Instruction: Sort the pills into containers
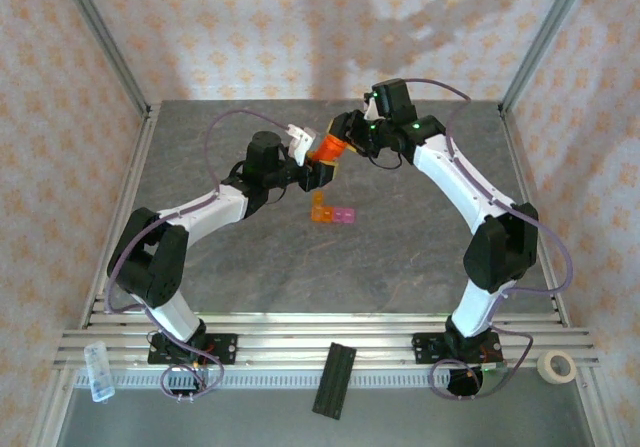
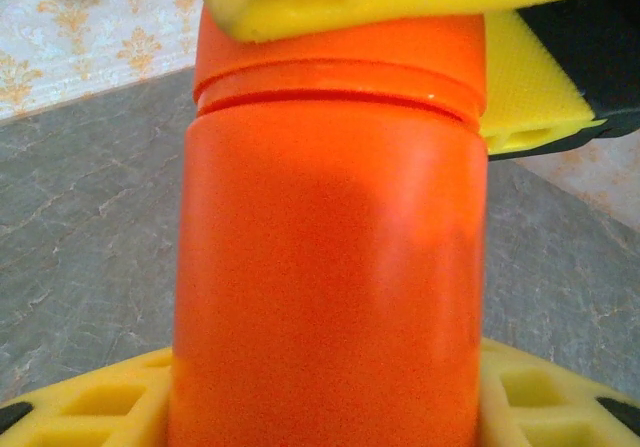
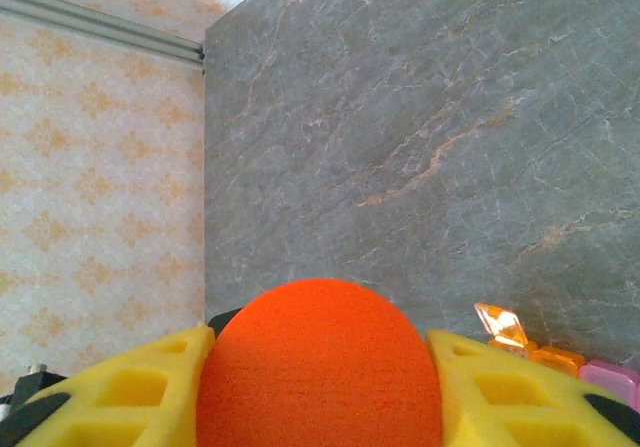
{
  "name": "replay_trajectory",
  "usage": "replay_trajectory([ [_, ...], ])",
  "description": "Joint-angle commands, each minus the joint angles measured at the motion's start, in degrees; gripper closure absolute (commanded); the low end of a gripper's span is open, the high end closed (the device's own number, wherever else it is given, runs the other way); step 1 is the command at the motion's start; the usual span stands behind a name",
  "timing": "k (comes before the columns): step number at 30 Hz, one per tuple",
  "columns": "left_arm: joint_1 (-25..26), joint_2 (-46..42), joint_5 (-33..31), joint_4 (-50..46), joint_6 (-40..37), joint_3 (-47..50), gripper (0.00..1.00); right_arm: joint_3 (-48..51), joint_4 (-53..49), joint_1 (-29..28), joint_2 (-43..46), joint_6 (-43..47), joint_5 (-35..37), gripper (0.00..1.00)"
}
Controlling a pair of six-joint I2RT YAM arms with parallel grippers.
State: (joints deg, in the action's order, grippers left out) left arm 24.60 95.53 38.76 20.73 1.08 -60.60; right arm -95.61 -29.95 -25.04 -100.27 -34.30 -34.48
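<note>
An orange cylindrical bottle (image 1: 328, 151) is held tilted above the middle of the table between both arms. My left gripper (image 1: 320, 171) is shut on its body (image 2: 330, 267), with yellow fingers (image 2: 90, 402) on either side of it. My right gripper (image 1: 346, 133) is shut on the bottle's orange cap (image 3: 320, 367), yellow pads (image 3: 500, 397) pressed against both sides. The containers (image 1: 334, 212), a short strip with an orange cell and pink cells, lie on the table just below the bottle; in the right wrist view the containers (image 3: 590, 367) sit at the lower right, one lid raised. The pills are hidden.
The grey table (image 1: 400, 257) is boxed in by patterned walls and metal posts. On the near rail lie a black bar (image 1: 335, 379), a tape roll (image 1: 557, 366) and a clear plastic piece (image 1: 98, 370).
</note>
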Motion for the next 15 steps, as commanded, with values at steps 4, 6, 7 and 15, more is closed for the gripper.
replay_trajectory([
  [4,-0.68,-0.59,3.81,3.65,2.65,-1.56,1.00,0.08,2.32,0.97,0.31,10.30,-4.46,0.65],
  [6,-1.35,-0.52,7.12,6.52,6.01,-1.51,1.00,2.98,7.31,3.00,1.03,13.93,-12.14,0.65],
  [7,-1.71,-0.67,8.85,8.36,8.01,-1.44,1.00,5.00,10.69,4.20,1.73,14.93,-16.59,0.65],
  [15,-2.72,-1.29,11.01,15.08,14.74,0.04,1.00,7.12,15.72,7.03,2.13,14.78,-27.22,0.54],
])
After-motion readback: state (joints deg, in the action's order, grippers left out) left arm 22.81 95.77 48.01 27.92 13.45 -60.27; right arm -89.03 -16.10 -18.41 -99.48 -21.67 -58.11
